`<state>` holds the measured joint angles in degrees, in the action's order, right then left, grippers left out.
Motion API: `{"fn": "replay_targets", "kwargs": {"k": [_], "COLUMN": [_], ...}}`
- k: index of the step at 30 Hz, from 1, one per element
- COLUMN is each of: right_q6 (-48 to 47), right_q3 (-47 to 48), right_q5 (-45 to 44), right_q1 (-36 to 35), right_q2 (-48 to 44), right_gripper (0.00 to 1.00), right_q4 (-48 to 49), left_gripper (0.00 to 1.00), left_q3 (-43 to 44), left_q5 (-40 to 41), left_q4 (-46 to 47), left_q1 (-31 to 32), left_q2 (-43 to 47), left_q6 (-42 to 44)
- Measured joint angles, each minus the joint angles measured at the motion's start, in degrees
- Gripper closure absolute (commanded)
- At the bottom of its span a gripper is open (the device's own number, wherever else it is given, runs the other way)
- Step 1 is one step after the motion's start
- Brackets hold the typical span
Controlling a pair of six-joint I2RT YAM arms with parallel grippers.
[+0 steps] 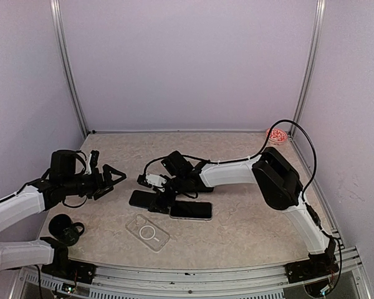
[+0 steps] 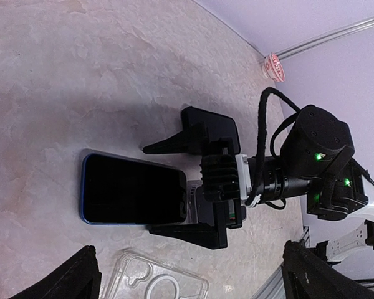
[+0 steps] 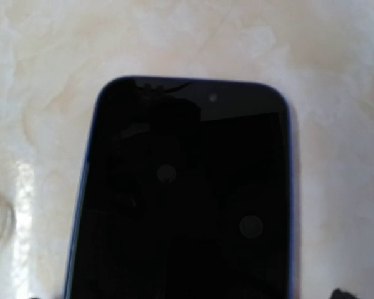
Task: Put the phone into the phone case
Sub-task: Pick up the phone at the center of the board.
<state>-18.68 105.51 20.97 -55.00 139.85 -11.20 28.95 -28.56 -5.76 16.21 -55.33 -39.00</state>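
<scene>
A dark phone with a blue rim [image 1: 139, 199] lies flat, screen up, left of the table's middle; it fills the right wrist view [image 3: 187, 199] and shows in the left wrist view [image 2: 134, 190]. My right gripper [image 1: 151, 190] is low over the phone's right end, open, with one finger on each side of it [image 2: 174, 144]. The clear phone case [image 1: 148, 232] lies empty nearer the front, also seen in the left wrist view [image 2: 156, 281]. My left gripper [image 1: 112, 182] is open and empty, raised left of the phone.
A second dark phone [image 1: 191, 210] lies just right of the first, partly under the right gripper. A small red-and-white round thing [image 1: 278, 135] sits in the back right corner. A black round object [image 1: 65, 227] is at the front left.
</scene>
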Motion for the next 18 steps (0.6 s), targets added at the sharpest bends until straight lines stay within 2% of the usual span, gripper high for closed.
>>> {"fn": "replay_targets", "kwargs": {"k": [10, 18], "right_q6": [0.6, 1.7], "right_q3": [1.2, 2.2], "right_q5": [1.1, 1.3], "right_q1": [0.0, 0.0], "right_q2": [1.0, 1.9], "right_gripper": [0.10, 0.27], "right_q4": [0.3, 0.9], "left_gripper": [0.01, 0.01], "left_q3": [0.0, 0.0], "left_q5": [0.2, 0.2], "left_q4": [0.0, 0.0], "left_q1": [0.0, 0.0], "left_q2": [0.0, 0.0], "left_q6": [0.0, 0.0]}}
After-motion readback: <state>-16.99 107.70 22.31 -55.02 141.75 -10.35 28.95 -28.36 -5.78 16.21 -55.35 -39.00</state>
